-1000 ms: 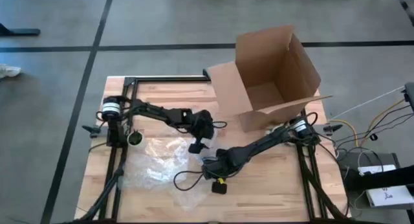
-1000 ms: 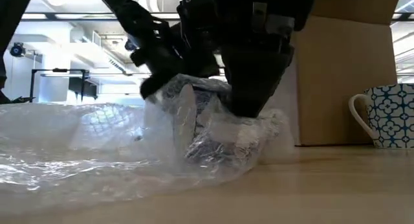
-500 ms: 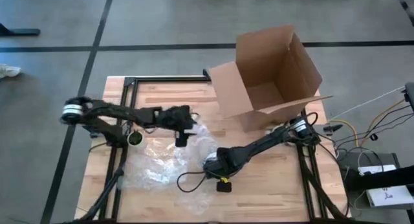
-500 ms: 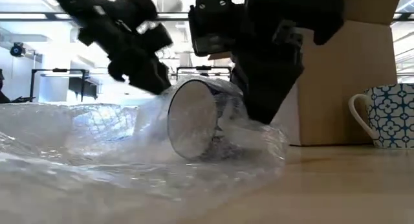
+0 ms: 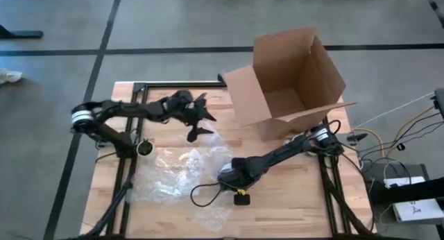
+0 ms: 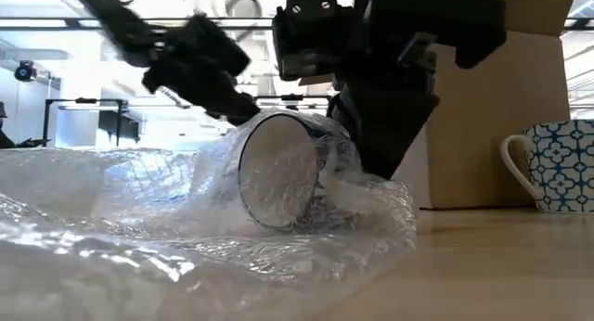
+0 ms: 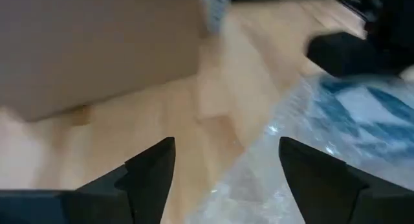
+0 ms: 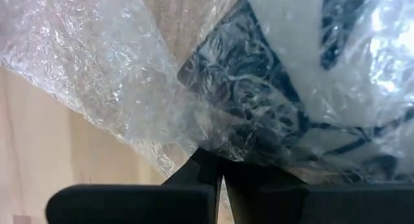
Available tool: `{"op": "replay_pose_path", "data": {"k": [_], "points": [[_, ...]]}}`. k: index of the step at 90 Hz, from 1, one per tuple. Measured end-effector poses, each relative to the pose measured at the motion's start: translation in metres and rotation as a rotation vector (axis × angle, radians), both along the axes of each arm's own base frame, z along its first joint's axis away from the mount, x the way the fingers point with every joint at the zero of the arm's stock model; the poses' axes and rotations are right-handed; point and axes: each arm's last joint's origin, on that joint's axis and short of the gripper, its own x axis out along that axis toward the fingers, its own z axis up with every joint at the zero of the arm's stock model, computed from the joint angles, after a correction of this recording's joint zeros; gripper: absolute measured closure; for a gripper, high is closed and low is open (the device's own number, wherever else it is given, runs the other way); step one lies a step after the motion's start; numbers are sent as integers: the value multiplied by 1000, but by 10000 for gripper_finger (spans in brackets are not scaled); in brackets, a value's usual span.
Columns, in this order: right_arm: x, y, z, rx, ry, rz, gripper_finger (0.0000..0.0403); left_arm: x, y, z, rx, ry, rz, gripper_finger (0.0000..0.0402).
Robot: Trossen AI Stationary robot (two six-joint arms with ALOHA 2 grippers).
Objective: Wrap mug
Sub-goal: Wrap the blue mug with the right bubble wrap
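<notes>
Now, nearest the table [image 5: 298,198] edge, note the bubble wrap [image 6: 111,219] heaped and spread wide, and tucked into its far fold find the mug [image 6: 278,173]: lying on its side, mouth turned toward the near edge, base aimed away toward the cardboard box [image 5: 291,73], so reckon the long axis as running near-to-far along the wood, not upright. Right on top of it, spot the right gripper [image 8: 220,177], fingers pinched tight together on a gather of that wrap, pressed against the patterned wall of the mug through the plastic. So, for the coming fold, judge the mug as sitting directly ahead of those clenched fingers, touching through the film, with the open mouth showing uncovered at the near side. Farther back, pick out the left gripper [image 5: 199,122], lifted clear above the wood between wrap and box, fingers spread wide and holding nothing, the mug lying beyond its tips toward the near edge. Count the right arm as much the nearer; expect the left to have to come down across the long axis to catch loose film. Farthest off, beside the box, mark a second mug [image 6: 557,168], standing upright and unwrapped.
</notes>
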Motion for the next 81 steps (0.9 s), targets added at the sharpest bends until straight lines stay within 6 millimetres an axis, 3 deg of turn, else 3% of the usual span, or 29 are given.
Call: {"op": "replay_pose_path", "data": {"k": [30,55,67,81], "points": [[1,0,0,11,-2,-43,403,66,13,-7,-60,324,-222,145],[1,0,0,9,-3,-33,403,76,9,-23,-141,575,-285,160],[0,0,0,5,-2,-38,403,72,2,-19,-174,641,-273,221],[0,0,0,3,-4,-43,403,65,-17,-11,-171,693,-294,361]]}}
